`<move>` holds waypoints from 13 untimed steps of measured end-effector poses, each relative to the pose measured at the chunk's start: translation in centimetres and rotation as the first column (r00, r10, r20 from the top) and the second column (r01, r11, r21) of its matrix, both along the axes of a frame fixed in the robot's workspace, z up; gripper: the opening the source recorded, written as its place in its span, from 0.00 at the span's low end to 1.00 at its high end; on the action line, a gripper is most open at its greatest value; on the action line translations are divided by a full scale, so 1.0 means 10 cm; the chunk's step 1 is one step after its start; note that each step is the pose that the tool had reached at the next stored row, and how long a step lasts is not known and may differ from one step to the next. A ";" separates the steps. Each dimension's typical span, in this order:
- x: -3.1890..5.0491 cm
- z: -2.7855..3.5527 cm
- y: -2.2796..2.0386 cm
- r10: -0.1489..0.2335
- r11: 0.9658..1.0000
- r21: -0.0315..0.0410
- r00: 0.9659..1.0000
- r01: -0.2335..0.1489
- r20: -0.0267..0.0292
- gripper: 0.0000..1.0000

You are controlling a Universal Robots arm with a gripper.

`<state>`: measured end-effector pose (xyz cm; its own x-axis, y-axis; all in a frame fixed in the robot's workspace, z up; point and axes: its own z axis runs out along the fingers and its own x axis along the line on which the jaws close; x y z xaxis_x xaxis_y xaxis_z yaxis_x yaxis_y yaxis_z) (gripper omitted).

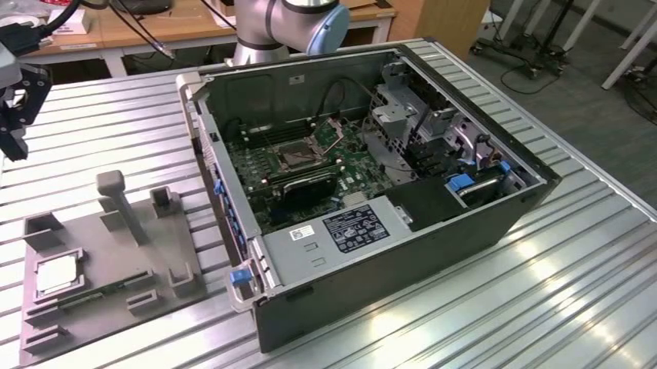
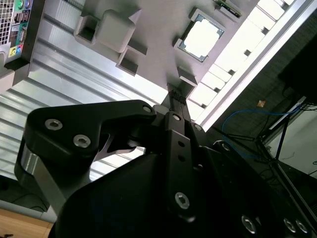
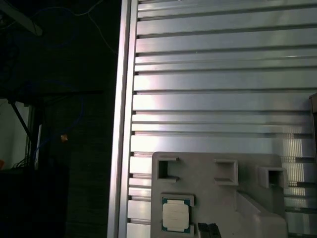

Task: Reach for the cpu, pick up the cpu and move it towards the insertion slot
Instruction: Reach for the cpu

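The cpu (image 1: 58,274) is a small pale silvery square lying flat in a recess of the grey tray (image 1: 154,238), at the exterior view's lower left. Both wrist views show it too, as the cpu (image 2: 200,38) and the cpu (image 3: 176,214), on the tray (image 3: 208,173). My black gripper (image 1: 15,115) hangs above the slatted table at the exterior view's far left, beyond the tray and apart from the cpu, holding nothing. Its body (image 2: 148,163) is seen close up in the second wrist view. The insertion slot (image 1: 298,157) sits on the green board inside the open computer case.
The open computer case (image 1: 411,231) stands in the middle of the slatted metal table (image 1: 575,292). A green memory stick (image 1: 98,290) lies in the tray beside the cpu, and grey posts (image 1: 118,204) rise from the tray. The table's edge (image 3: 121,124) runs close to the tray.
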<state>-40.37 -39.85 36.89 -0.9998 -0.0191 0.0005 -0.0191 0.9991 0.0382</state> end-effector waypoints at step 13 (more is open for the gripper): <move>-0.032 -0.002 0.000 0.000 1.000 0.000 1.000 0.000 0.000 0.10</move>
